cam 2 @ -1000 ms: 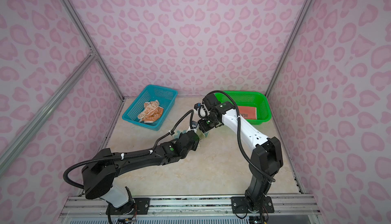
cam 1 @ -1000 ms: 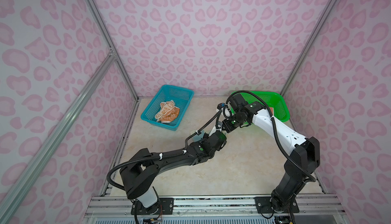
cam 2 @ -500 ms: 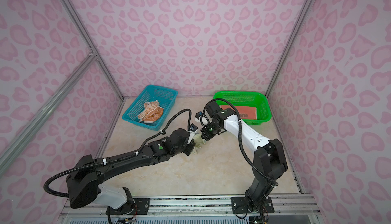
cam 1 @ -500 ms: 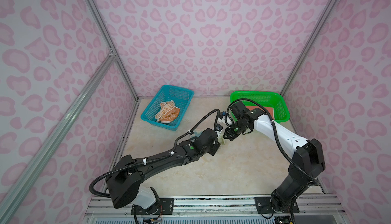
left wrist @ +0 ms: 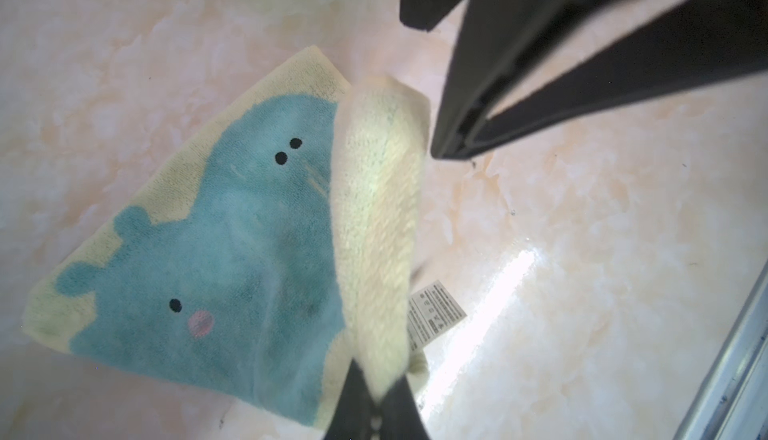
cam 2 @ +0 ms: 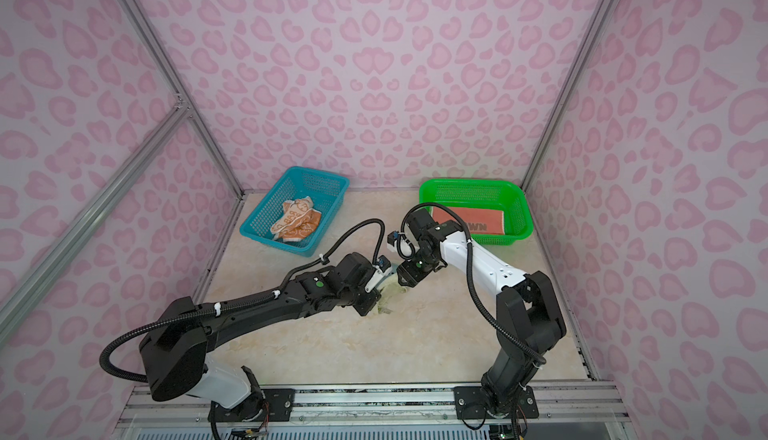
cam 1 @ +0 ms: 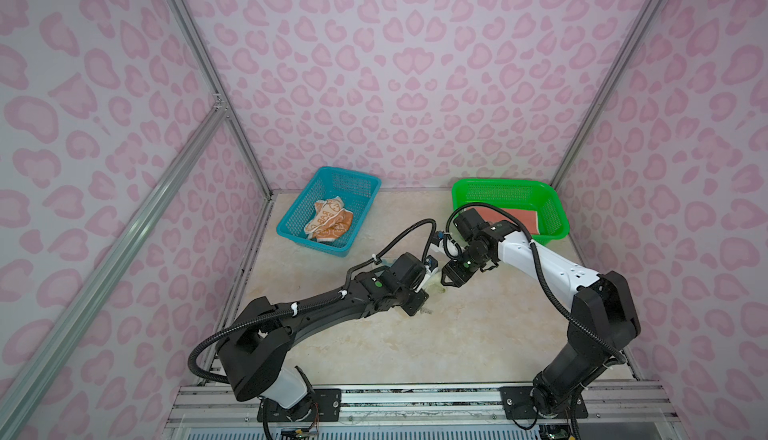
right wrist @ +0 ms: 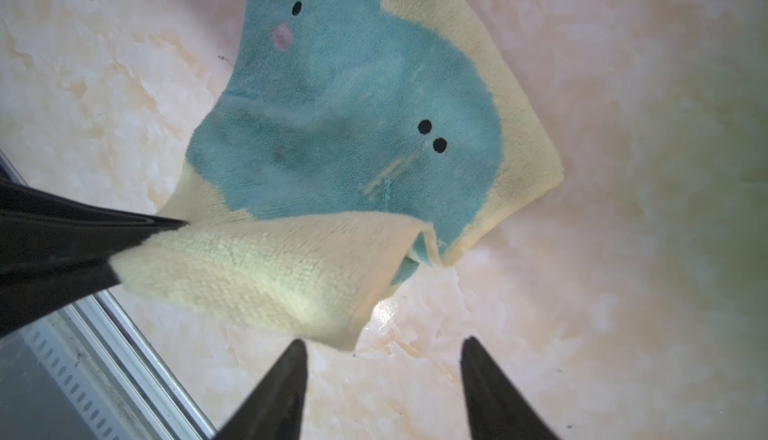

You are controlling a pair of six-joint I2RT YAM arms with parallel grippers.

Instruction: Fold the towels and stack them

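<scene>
The light-blue-and-cream hippo towel (left wrist: pixel 232 242) (right wrist: pixel 340 118) lies on the marble tabletop at the middle, one cream edge folded over the blue face. My left gripper (left wrist: pixel 380 380) (cam 1: pixel 420 299) is shut on a corner of that folded edge and holds it slightly lifted. My right gripper (right wrist: pixel 384 344) (cam 1: pixel 446 282) stands open just off the other end of the fold, nothing between its fingers. In both top views the arms hide most of this towel. A coral towel (cam 1: pixel 515 218) lies flat in the green basket (cam 1: pixel 507 184). A crumpled orange-striped towel (cam 1: pixel 328 222) sits in the blue basket (cam 1: pixel 349 184).
The two baskets stand against the back wall, blue at the left and green at the right. A white care label (left wrist: pixel 436 313) sticks out from under the hippo towel. An aluminium rail (right wrist: pixel 137 355) runs along the table's front edge. Pink patterned walls enclose three sides.
Both grippers came down and toward the front, carrying the towel's edge over. The right gripper has let go of its corner and opened; the left stays shut on its corner.
</scene>
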